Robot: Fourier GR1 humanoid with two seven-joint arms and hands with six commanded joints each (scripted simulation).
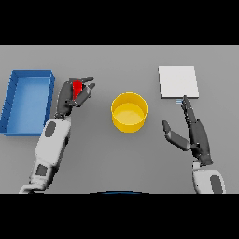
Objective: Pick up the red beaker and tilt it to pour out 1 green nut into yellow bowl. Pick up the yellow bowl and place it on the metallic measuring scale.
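Gripping the red beaker (pixel 77 88), the left hand (pixel 74 95) had its fingers curled round it, well left of the yellow bowl (pixel 129 112); pouring looked the step in hand, so the beaker needed carrying over the bowl and tilting. The right hand (pixel 193 133) lay open right of the bowl, below the measuring scale (pixel 178 81)

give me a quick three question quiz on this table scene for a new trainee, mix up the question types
1. True or false: the left hand is curled round the red beaker.
2. Which lies nearest the right hand? A) blue bin B) metallic measuring scale C) red beaker
3. Fill in: the yellow bowl stands on the grey ____, between the two hands.

Key: 1 true; 2 B; 3 table.
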